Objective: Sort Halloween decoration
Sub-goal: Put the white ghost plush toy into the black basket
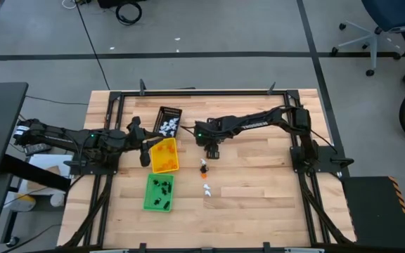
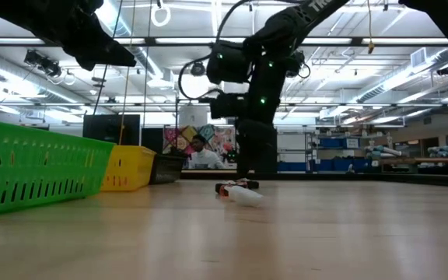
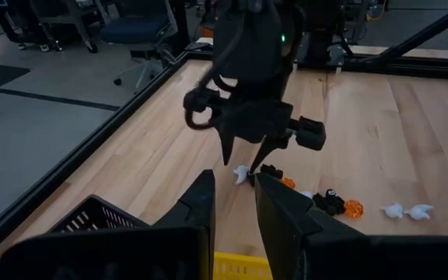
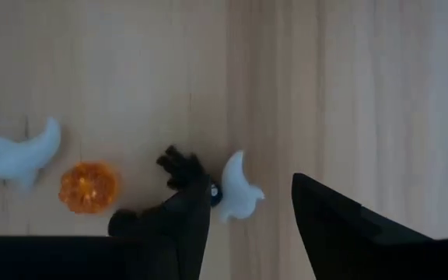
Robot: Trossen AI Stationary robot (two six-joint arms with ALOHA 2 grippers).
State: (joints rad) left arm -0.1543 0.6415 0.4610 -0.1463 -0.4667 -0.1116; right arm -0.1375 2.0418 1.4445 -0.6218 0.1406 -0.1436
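Several loose trinkets [image 1: 205,179] lie mid-surface, just right of the yellow tray [image 1: 164,155]. Right gripper [image 4: 247,214] hangs low with fingers apart, empty, straddling a white ghost [image 4: 238,189]. I'd centre on it before closing (a black piece [image 4: 179,167] sits right beside). Left gripper [image 3: 234,206] waits near the black tray [image 1: 168,121], slightly open, holding nothing.

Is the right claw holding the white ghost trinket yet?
No, the right claw is open, its fingers straddling the white ghost trinket on the table.
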